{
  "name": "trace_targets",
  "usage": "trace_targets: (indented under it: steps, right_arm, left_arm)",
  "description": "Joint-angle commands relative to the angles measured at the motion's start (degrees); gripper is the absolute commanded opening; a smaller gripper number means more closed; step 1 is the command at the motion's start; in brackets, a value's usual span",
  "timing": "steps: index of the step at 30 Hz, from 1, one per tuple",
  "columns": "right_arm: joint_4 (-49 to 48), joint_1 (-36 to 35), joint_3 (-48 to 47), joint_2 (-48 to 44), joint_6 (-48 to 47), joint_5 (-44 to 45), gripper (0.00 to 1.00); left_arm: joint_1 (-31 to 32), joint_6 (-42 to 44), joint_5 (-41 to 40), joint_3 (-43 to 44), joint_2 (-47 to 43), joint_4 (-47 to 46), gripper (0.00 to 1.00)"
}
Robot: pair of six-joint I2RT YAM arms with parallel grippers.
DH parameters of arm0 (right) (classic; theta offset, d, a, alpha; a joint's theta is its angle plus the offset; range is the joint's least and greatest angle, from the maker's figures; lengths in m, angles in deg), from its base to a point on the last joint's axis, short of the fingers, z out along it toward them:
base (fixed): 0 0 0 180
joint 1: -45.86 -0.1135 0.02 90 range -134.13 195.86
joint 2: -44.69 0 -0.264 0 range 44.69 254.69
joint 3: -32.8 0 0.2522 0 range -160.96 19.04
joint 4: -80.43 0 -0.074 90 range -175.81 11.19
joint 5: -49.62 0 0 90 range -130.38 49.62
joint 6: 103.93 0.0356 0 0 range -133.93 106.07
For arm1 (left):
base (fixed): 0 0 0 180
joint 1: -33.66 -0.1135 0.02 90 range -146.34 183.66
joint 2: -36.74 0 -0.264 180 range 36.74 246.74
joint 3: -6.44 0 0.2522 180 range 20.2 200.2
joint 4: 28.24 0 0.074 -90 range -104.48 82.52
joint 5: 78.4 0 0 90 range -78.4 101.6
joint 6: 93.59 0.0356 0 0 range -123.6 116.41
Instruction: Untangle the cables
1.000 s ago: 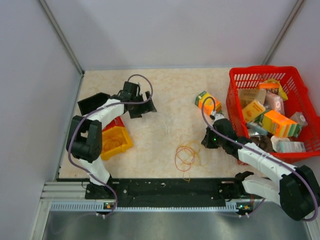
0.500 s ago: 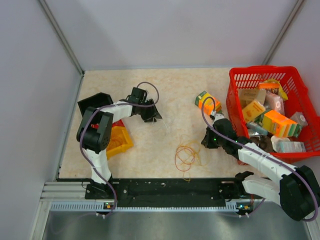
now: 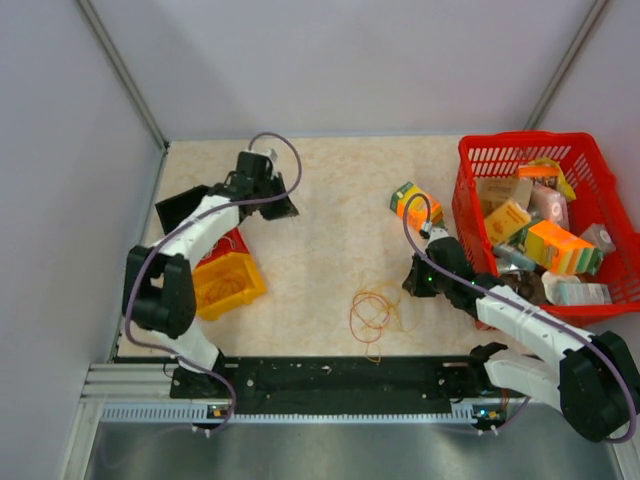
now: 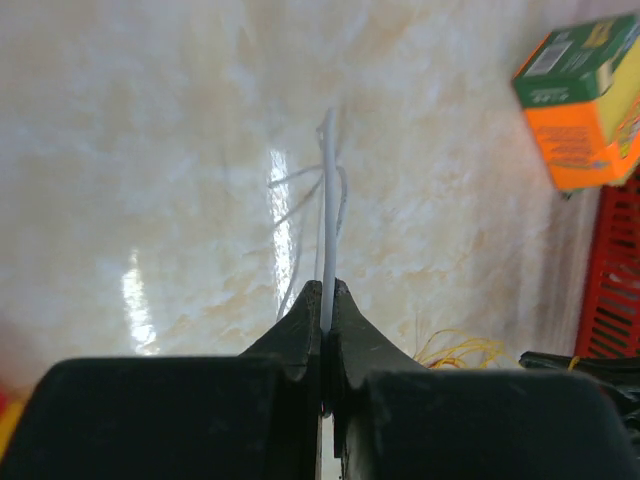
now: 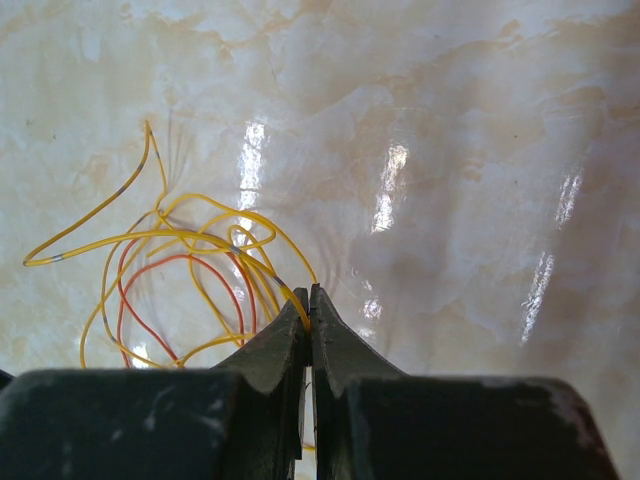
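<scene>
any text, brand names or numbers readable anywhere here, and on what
No text reads clearly in any view.
Box: a white label and print on its green and orange faces, too blurred to read.
Packages in the basket: printing too small to read.
Table, walls and arms: no words or signs visible.
</scene>
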Motion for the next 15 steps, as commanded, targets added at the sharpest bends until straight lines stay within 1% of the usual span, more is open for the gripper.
trace_targets:
  steps: [1, 6, 10, 11, 13, 15]
  right_arm:
    - [-1.86, 0.46, 0.88, -1.39, -0.79, -0.34, 0.00]
    - [-2.12, 0.46, 0.97, -1.65, -0.88, -0.69, 0.00]
    - [-2.12, 0.37, 1.14, -1.82, -0.88, -0.96, 0.00]
    - [-2.29, 0.46, 1.06, -1.82, -0.97, -0.96, 0.00]
    - [-2.29, 0.46, 1.06, -1.83, -0.97, -0.96, 0.00]
    - [-2.38, 0.46, 1.14, -1.74, -1.06, -1.22, 0.00]
  left_arm:
    - [-5.37, 6.54, -3.84, 4.89, -10.40, 5.46, 0.00]
    - [-11.00, 9.17, -9.19, 9.81, -15.68, 12.49, 0.00]
    - [-14.96, 8.92, -13.58, 12.89, -18.41, 19.52, 0.00]
    - [-15.75, 8.74, -14.47, 12.89, -19.20, 20.32, 0.00]
    - [-17.33, 7.52, -19.03, 12.11, -20.95, 21.46, 0.00]
    - [-19.61, 6.11, -20.09, 10.88, -22.27, 21.99, 0.00]
